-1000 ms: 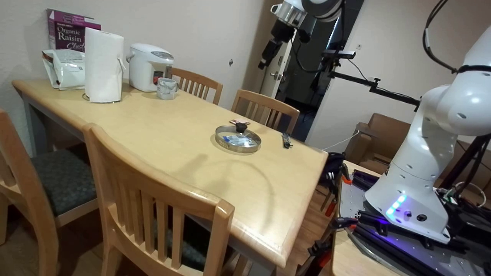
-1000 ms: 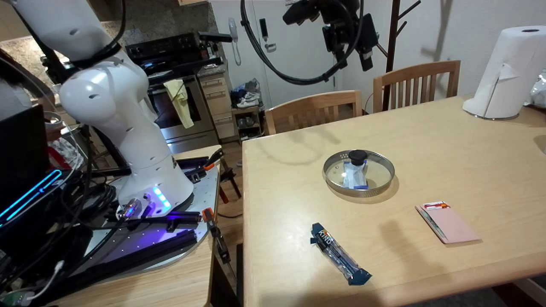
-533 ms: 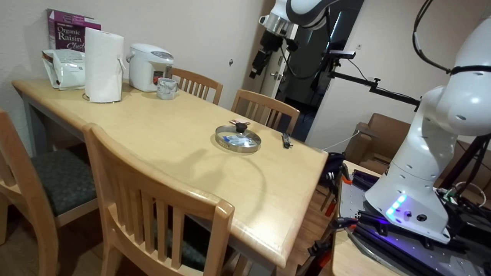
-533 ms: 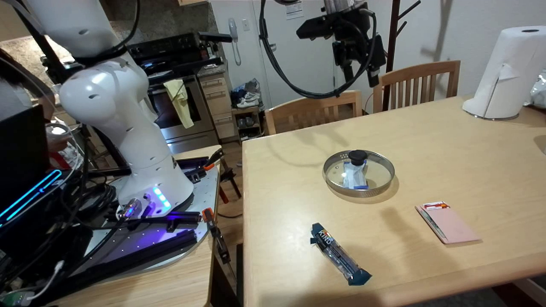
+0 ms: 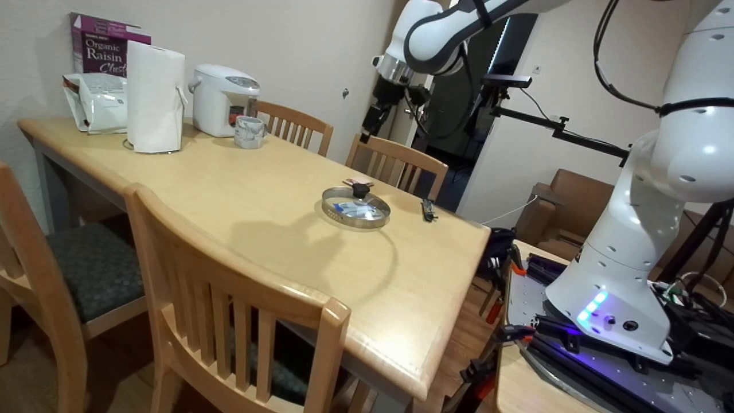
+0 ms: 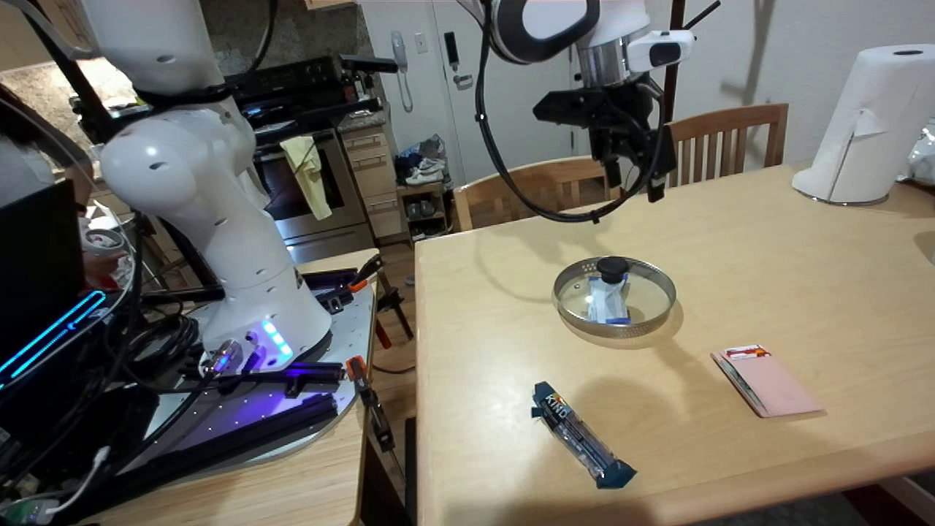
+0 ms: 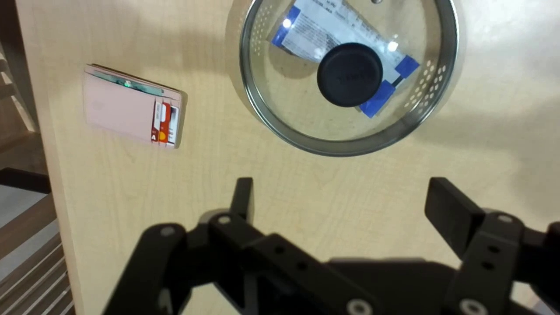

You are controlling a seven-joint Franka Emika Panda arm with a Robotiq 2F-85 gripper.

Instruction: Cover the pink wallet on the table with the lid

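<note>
The pink wallet, with cards poking from one end, lies flat on the table, apart from the lid. The round glass lid has a metal rim and a black knob. It rests on the table over a blue-and-white packet that shows through the glass. My gripper is wide open, with only bare wood visible between its fingers. In both exterior views the gripper hangs above the table, higher than the lid and touching nothing.
A dark wrapped bar lies near the wallet and lid. Farther along the table stand a paper towel roll, a white water boiler and a mug. Wooden chairs line the table's edges.
The arm has come down and farther out over the table, lowering the gripper and shifting its shadow. The gripper has stayed open. Lid, wallet and bar have not moved.
</note>
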